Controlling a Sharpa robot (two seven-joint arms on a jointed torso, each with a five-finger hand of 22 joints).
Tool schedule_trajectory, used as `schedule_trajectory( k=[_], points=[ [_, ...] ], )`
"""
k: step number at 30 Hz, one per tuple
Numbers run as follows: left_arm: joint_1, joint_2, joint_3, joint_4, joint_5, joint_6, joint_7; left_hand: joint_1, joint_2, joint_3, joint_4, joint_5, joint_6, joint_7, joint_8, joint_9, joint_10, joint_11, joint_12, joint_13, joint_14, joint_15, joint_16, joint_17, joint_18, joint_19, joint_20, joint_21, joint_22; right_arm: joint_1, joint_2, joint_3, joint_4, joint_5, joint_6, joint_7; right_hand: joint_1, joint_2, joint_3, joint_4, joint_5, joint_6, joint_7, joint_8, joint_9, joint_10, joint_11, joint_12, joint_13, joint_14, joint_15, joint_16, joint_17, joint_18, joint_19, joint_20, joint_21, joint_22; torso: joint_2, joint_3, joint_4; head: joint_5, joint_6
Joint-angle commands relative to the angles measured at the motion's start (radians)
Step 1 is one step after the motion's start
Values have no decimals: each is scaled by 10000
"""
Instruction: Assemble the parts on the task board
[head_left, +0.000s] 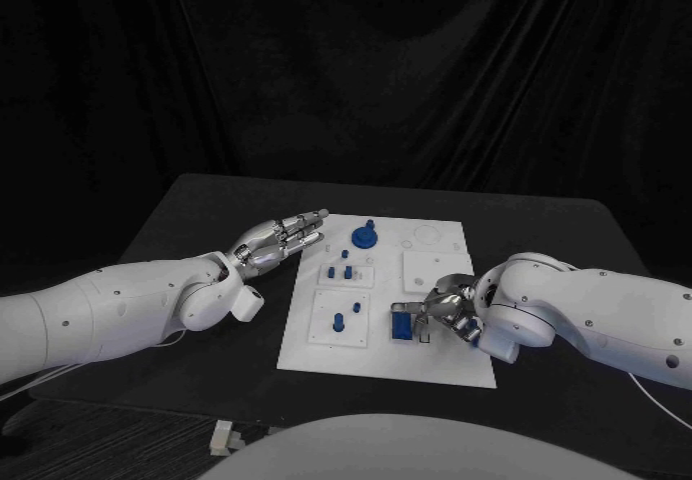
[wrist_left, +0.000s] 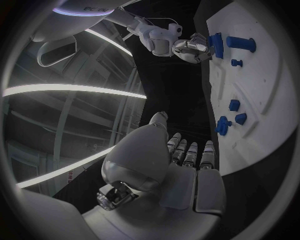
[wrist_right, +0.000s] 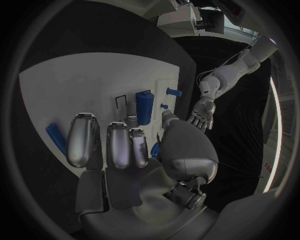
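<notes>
At the near right of the task board (head_left: 378, 372), the right hand (head_left: 450, 312) is hovering low over a blue rectangular block (head_left: 400, 326) that is lying on the board's near-right panel. Its fingers (wrist_right: 119, 145) are extending roughly straight over the board, slightly apart. Whether the thumb and a finger are pinching the block or just touching it, I cannot tell; contact is hidden under the hand.

Judgement: the step in hand is picking up or seating this block. The next move is calling for a firm pinch on the block's sides, then a lift clear of the panel and alignment with its slot. Which slot it belongs to is not readable.

Just left of the block, a blue peg (head_left: 339, 322) is standing on a raised square panel. Farther back, a cluster of small blue pieces (head_left: 342, 270) is sitting on another panel, and beyond them a blue round disc part (head_left: 366, 237) is lying near the board's far edge. A circular recess (head_left: 428, 236) is lying at the far right of the board, with nothing in it as far as I can see.

The left hand (head_left: 283, 238) is hanging beside the board's far-left corner, off the board, fingers stretched out and holding nothing. It is well apart from the right hand.

Obstruction, as a judgement: the peg panel is standing close beside the block, so a leftward sweep is risking a knock. The black table (head_left: 188, 215) is surrounding the board.
</notes>
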Motion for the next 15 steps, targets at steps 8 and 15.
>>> schedule_trajectory(
  k=[8, 15],
  points=[
    [-22, -34, 10, 23, 61, 101, 202, 22, 86, 71, -20, 63, 33, 36, 50, 10, -4, 47, 11, 3, -21, 77, -68, -9, 79, -11, 73, 10, 33, 431, -761, 4, 754, 507, -661, 719, 202, 179, -506, 92, 416, -138, -8, 210, 51, 1048, 45, 35, 2634, 518, 45, -7, 21, 53, 200, 77, -72, 1728, 0, 3, -8, 47, 0],
    [-26, -49, 10, 21, 61, 89, 224, 24, 83, 74, -22, 64, 44, 38, 53, 12, 2, 55, 24, 6, -21, 74, -68, -9, 81, 3, 77, 19, 51, 939, -1401, 4, 1328, 762, -930, 1115, 809, 386, -812, -2, 1027, 5, -80, 516, 111, 1048, -7, 35, 2634, 541, 3, 61, 112, 30, 245, 42, 41, 1767, -6, 5, 2, 3, 0]
  ],
)
